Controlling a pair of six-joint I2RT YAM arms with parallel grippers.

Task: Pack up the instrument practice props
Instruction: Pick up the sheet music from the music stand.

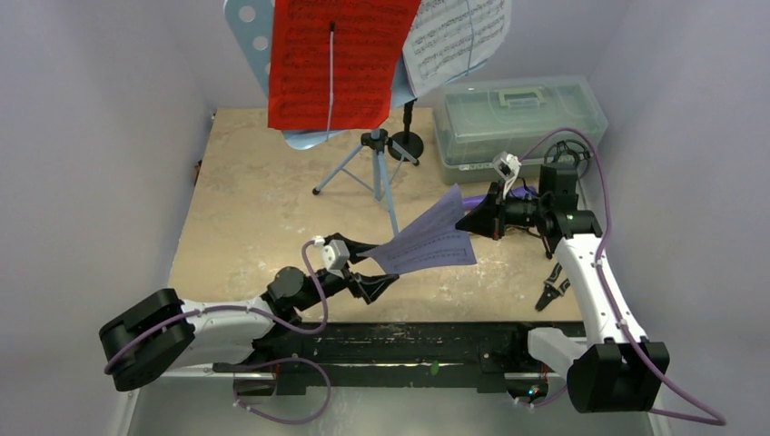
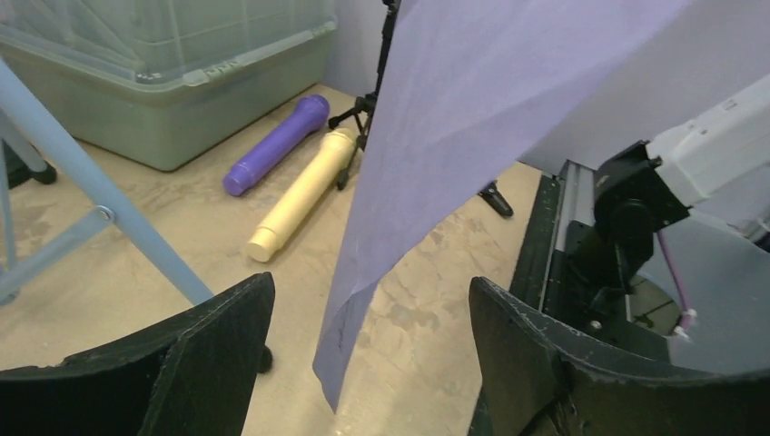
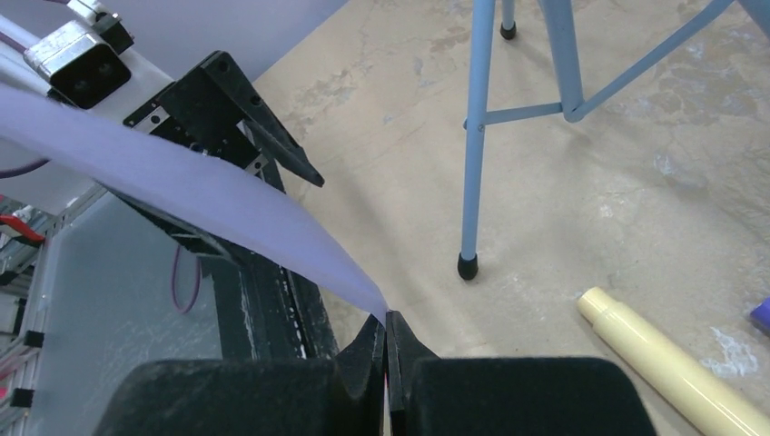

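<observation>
Currently, the right claw [image 3: 386,329] is fully closed on the middle of one edge of a loose sheet of printed music [image 1: 425,242]. The pinch keeps the paper clear of the tabletop [image 1: 254,218], and the sheet bows under its own weight. It hangs in mid-air between the two arms, on the near side of the tripod legs [image 1: 377,173].

The left claw [image 2: 368,286] stands wide open and holds nothing. The free edge of the sheet lies between its fingers [image 2: 209,350] and appears to touch neither. This arrangement suggests a handover or a second grip point. A single mid-edge pinch leaves thin paper floppy, so a hold at the opposite edge would likely steady it for packing.

The remaining props are not yet packed:
- The red folder [image 1: 331,64] and another sheet [image 1: 454,36] rest on the light-blue music rest [image 1: 250,27], which stands upright at the far side.
- The purple microphone [image 2: 277,145] and the cream microphone [image 2: 304,195] lie side by side on the tabletop, near the plastic box [image 1: 518,118].

The box lid appears shut. If the box is the destination, it probably needs opening first.
</observation>
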